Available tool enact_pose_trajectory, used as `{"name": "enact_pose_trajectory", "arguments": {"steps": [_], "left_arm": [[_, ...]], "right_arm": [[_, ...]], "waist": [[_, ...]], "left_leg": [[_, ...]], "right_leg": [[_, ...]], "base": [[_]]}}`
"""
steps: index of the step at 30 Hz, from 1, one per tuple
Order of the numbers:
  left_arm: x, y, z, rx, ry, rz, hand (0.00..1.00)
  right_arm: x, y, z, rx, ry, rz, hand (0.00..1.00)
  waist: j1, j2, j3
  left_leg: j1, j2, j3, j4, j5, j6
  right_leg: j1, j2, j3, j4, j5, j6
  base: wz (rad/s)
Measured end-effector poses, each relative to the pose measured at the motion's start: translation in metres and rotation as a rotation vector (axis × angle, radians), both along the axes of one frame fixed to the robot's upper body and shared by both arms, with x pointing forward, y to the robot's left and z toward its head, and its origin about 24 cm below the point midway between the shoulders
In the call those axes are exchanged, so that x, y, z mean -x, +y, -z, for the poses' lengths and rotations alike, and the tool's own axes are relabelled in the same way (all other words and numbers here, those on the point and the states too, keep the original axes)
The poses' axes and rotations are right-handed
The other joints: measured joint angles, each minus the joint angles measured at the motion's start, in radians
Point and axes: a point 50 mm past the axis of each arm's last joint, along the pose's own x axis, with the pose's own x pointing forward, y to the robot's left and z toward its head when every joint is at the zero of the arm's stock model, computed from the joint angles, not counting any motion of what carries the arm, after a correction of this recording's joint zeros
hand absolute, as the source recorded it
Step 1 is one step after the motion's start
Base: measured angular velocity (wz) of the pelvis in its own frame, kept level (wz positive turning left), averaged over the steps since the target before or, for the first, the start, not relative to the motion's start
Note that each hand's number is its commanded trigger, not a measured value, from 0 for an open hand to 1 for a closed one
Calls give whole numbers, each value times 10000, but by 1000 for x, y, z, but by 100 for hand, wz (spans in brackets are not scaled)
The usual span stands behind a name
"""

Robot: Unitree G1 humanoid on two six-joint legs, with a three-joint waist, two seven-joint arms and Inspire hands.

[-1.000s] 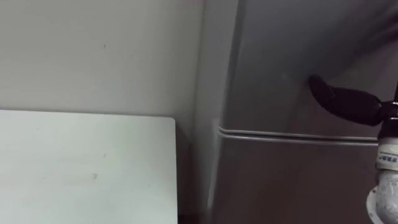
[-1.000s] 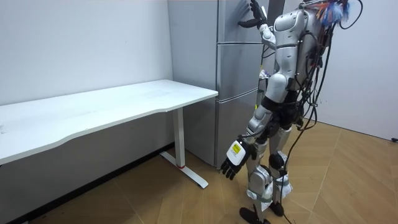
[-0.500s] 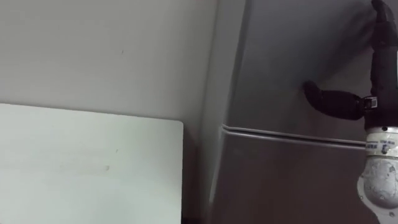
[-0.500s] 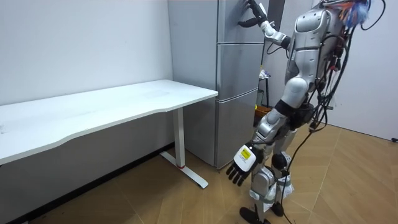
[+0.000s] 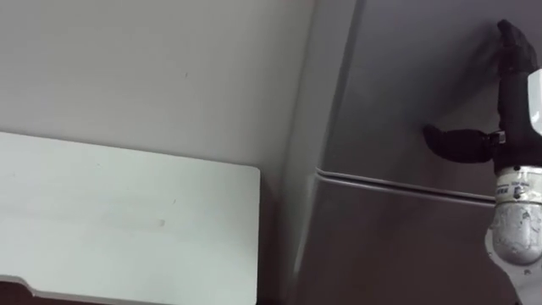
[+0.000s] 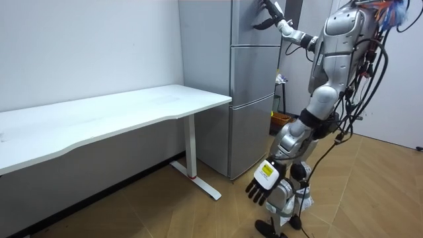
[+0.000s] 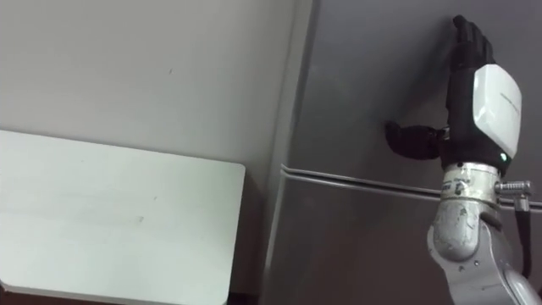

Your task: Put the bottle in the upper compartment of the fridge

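Note:
I stand in front of a tall grey fridge [image 6: 252, 99]. My right hand [image 7: 468, 102] is raised against its upper door [image 7: 373, 85], just above the seam [image 7: 356, 180] to the door below. The fingers [image 7: 468, 42] point up along the door and the thumb [image 7: 411, 140] sticks out to the left. The same hand [image 6: 268, 14] sits high on the fridge front in the room view, with the arm stretched out. My left hand [image 6: 259, 188] hangs beside my thigh with relaxed fingers and holds nothing. The fridge doors are shut.
A long white table [image 6: 132, 109] stands left of the fridge against the pale wall, and its corner [image 5: 246, 182] comes close to the fridge's side. Wooden floor [image 6: 370, 198] lies open behind me. Something orange [image 6: 281, 119] sits low beside the fridge.
My body has moved back from the fridge, toward the room view's right, so the right arm is now stretched. The right hand has stayed on the upper door. The eye view has shifted.

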Motion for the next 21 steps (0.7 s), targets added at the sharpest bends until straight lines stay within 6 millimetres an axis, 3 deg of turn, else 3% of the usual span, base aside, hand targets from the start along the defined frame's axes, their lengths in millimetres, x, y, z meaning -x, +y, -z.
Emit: {"name": "enact_pose_trajectory", "arguments": {"steps": [6,13,16,21], "left_arm": [[0,2,-1,-7,-101,-102,0],[2,2,-2,-18,-489,-288,0],[3,3,-3,-156,-586,-366,0],[5,2,-3,-140,-633,-460,0]], "right_arm": [[2,3,-7,-655,-184,-570,0],[7,6,-18,-2254,-812,-1758,0],[13,-7,-24,-2568,-1148,-1807,0],[32,-50,-26,-2966,-1703,-357,0]], "waist": [[-87,188,-114],[-629,226,-89],[-682,247,-79],[-868,386,-4]], "left_leg": [[-43,-8,36,76,-7,12],[31,-19,30,73,-42,50],[88,-24,25,79,-114,76],[161,-108,42,14,-218,145]], "right_leg": [[-26,-15,28,17,73,118],[103,-24,-33,-33,83,133],[185,-11,-42,-133,84,135],[300,-36,9,-218,76,147]], "base": [[-1],[5],[2],[4]]}}
